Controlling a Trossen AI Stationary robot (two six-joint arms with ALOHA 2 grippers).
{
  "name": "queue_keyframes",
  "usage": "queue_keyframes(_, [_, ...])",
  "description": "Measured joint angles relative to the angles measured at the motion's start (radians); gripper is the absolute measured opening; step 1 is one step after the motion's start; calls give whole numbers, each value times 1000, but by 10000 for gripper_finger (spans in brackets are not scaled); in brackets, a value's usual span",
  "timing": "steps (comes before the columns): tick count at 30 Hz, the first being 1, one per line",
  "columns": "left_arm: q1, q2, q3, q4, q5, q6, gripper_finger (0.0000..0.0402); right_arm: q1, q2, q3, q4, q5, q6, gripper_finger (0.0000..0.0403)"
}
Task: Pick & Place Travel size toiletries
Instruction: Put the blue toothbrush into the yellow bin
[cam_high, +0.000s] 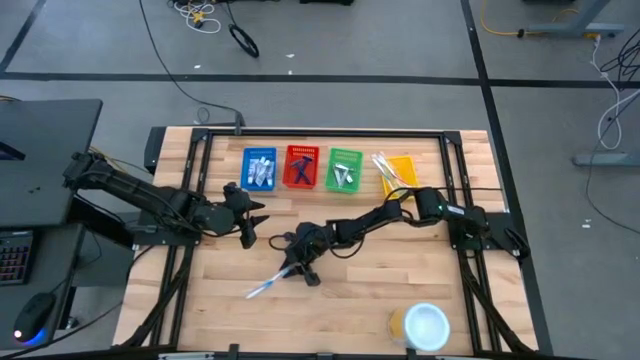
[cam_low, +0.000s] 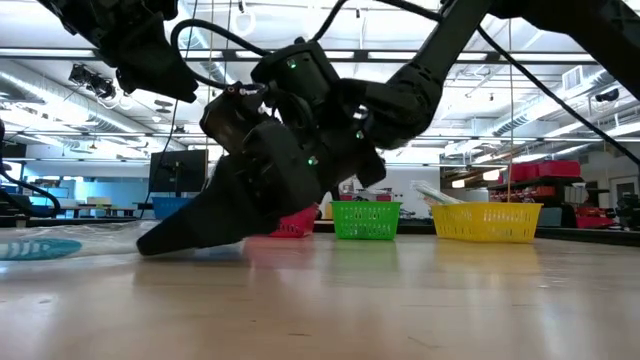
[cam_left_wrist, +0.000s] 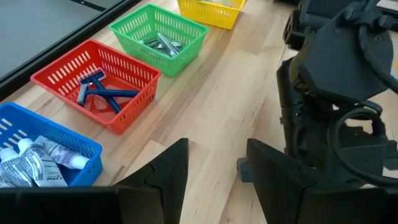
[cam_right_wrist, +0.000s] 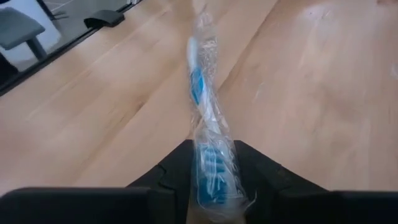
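Note:
A blue-and-white toothbrush (cam_high: 270, 282) in a clear wrapper lies flat on the wood near the table's middle. My right gripper (cam_high: 298, 264) reaches in from the right, tipped low over it, and is shut on its end (cam_right_wrist: 211, 177). In the low view the right gripper's fingertips (cam_low: 160, 240) are down at the tabletop. My left gripper (cam_left_wrist: 214, 174) is open and hovers over bare wood left of the right gripper (cam_high: 250, 228), touching nothing. Tubes fill the blue basket (cam_high: 260, 168), razors the red basket (cam_left_wrist: 99, 87), silvery packets the green basket (cam_left_wrist: 163, 43), and toothbrushes the yellow basket (cam_high: 395, 170). My right gripper pinches the wrapped toothbrush at the end nearest it (cam_right_wrist: 211, 168), between its two fingers (cam_right_wrist: 177, 171). The fingers come slanting down from the table's far right and lie along the toothbrush. The rest of the toothbrush (cam_right_wrist: 199, 81) stretches away from the fingers, lying on the table.
Four coloured baskets stand in a row along the table's far edge. A round white-and-yellow container (cam_high: 425, 325) sits near the near right corner. Bare wood lies between the baskets and the arms and along the near edge. The two arms are close together mid-table.

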Motion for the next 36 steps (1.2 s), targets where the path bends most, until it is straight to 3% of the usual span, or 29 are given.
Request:
queue_keyframes(6, [0, 0, 0, 0, 0, 0, 170, -25, -114, -3, -208, 33, -31, 110])
queue_keyframes(15, [0, 0, 0, -14, 0, 0, 170, -49, -333, -2, -660, 473, -136, 110])
queue_keyframes(23, [0, 0, 0, -35, 0, -24, 170, -40, -520, -2, -979, 869, -61, 110])
queue_keyframes(28, [0, 0, 0, -52, 0, -35, 170, -15, -636, -2, -1313, 1096, 180, 110])
queue_keyframes(32, [0, 0, 0, -48, 0, -37, 171, 10, -711, -11, -1597, 1227, 520, 110])
queue_keyframes(36, [0, 0, 0, -44, -3, -36, 171, 41, -770, -89, -1756, 1340, 837, 110])
